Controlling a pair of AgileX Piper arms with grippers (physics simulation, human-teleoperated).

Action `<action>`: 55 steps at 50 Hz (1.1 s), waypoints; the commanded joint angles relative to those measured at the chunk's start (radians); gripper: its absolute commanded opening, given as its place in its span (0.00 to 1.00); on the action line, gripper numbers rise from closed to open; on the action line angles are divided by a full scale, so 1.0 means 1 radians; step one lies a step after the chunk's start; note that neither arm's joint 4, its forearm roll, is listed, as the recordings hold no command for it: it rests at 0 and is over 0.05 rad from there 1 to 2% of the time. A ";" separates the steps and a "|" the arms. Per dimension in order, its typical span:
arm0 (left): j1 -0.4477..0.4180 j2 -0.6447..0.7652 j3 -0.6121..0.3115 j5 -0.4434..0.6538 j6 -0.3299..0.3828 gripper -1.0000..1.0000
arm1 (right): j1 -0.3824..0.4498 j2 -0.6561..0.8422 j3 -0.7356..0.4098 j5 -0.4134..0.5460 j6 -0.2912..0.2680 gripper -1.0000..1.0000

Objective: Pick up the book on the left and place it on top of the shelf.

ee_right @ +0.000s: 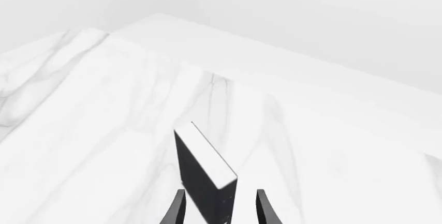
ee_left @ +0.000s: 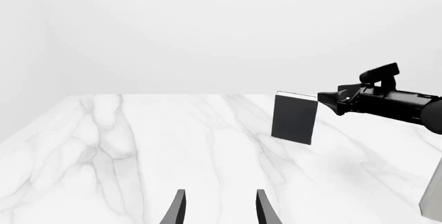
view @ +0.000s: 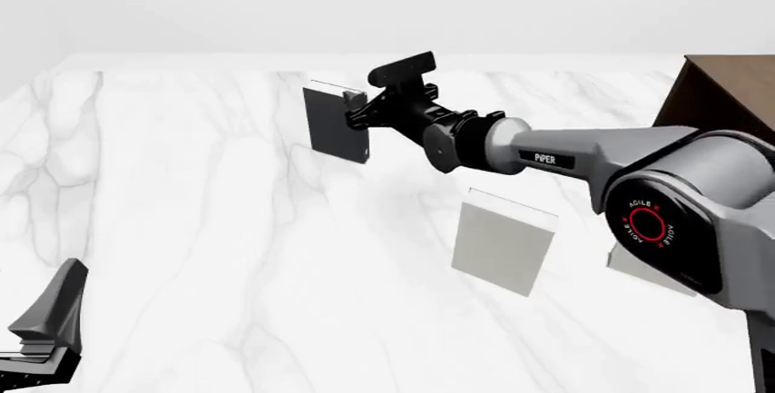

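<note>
The book [view: 333, 121], charcoal black with a white page edge, stands upright on the marble table toward the far left. My right arm reaches across to it, and the right gripper [view: 355, 113] is at its upper right edge. In the right wrist view the book [ee_right: 204, 175] sits between the fingers of the right gripper [ee_right: 219, 193], which are spread open around it. The left wrist view shows the book [ee_left: 293, 118] with the right gripper [ee_left: 330, 100] against its top corner. My left gripper [ee_left: 217, 208] is open and empty, low at the near left [view: 49, 316]. The dark brown shelf [view: 727, 103] stands at the right edge.
A light grey book [view: 503, 240] stands upright at the middle right of the table [view: 181, 184]. A second pale book [view: 642, 270] is partly hidden behind the right arm's elbow. A grey edge [ee_left: 433, 198] shows at the side of the left wrist view.
</note>
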 commanded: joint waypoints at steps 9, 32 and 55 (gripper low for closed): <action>0.000 0.000 0.000 0.000 0.000 1.00 | 0.000 0.052 -0.051 0.012 0.002 1.00; 0.000 0.000 0.000 0.000 0.000 1.00 | -0.002 0.120 -0.120 0.028 0.011 1.00; 0.000 0.000 0.000 0.000 0.000 1.00 | -0.011 0.192 -0.194 0.051 0.020 1.00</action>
